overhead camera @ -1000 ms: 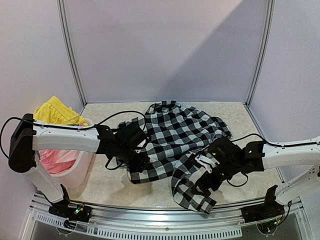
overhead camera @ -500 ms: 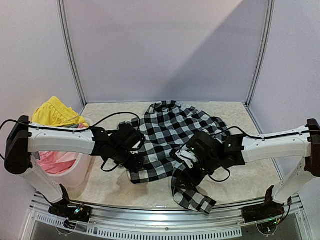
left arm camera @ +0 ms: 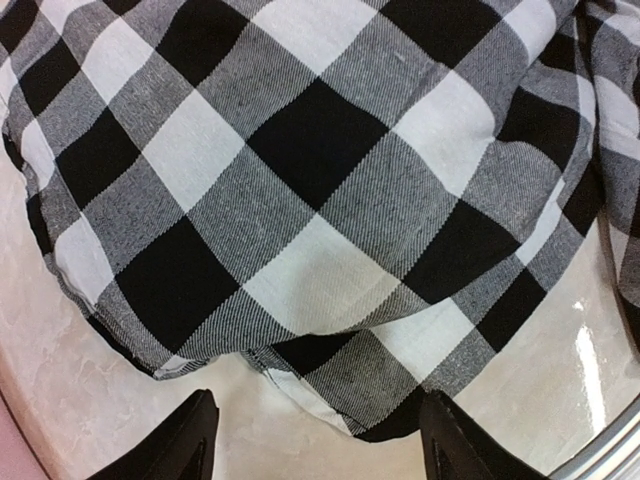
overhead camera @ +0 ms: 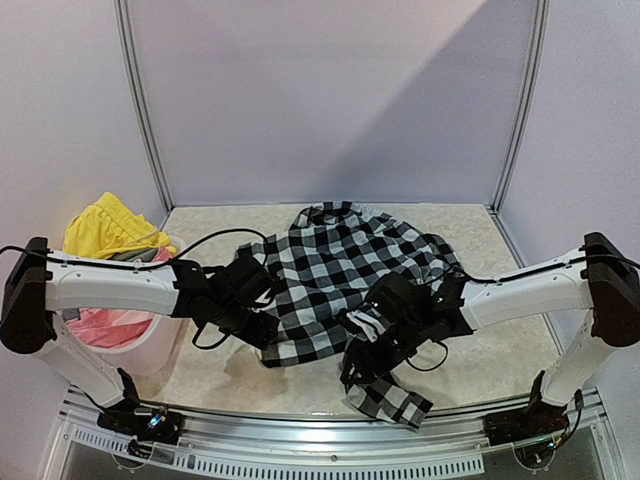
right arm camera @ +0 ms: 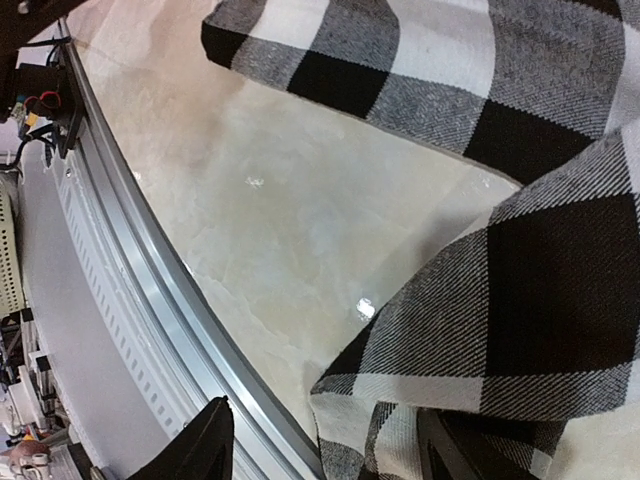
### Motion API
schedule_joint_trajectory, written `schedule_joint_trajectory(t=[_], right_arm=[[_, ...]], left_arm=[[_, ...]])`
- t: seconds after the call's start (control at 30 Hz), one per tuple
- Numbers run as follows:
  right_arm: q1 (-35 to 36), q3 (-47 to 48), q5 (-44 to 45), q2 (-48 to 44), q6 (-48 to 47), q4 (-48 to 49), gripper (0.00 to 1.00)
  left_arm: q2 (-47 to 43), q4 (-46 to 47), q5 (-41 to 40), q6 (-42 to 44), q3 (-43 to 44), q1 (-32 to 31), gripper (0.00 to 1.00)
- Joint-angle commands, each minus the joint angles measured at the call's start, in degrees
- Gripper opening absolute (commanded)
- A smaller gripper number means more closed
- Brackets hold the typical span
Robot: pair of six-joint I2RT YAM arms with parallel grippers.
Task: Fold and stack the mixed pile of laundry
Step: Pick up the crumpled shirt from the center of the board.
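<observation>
The black-and-white checked shirt point(overhead camera: 345, 270) lies spread across the middle of the table, and a narrow flap point(overhead camera: 385, 395) trails toward the near edge. My left gripper point(overhead camera: 265, 335) is open at the shirt's near-left hem. In the left wrist view the hem corner point(left arm camera: 320, 385) sits just ahead of that gripper point(left arm camera: 320, 445), between its fingertips. My right gripper point(overhead camera: 362, 362) is open over the flap. In the right wrist view a fold of the shirt point(right arm camera: 470, 330) lies between its fingers point(right arm camera: 205, 445) and drapes over the right one. A yellow garment point(overhead camera: 105, 225) and a pink piece point(overhead camera: 105, 325) sit in the basket.
The white plastic basket point(overhead camera: 160, 335) stands at the table's left side, beside my left arm. A metal rail point(right arm camera: 130, 250) runs along the near edge, close under my right gripper. Enclosure walls point(overhead camera: 330, 100) close off the back and sides.
My right arm has swung left onto the shirt's near flap and its jaws have narrowed. My left gripper has slid slightly left and nearer along the hem, narrowing a little.
</observation>
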Motion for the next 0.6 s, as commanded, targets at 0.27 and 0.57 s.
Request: schedule_joint_trajectory(t=[0.27,0.57], right_arm=[[-2.73,-1.36,-5.38,4.04,3.24,5.32,0.52],[-4.64,1.28,-3.87,6.73,3.14,1.87,0.36]], left_arm=[[-0.75,0.50,-0.06,-1.70,-0.43,0.80,0.69],[0.95,0.64,-0.09,-1.96,1.12,0.80,0.68]])
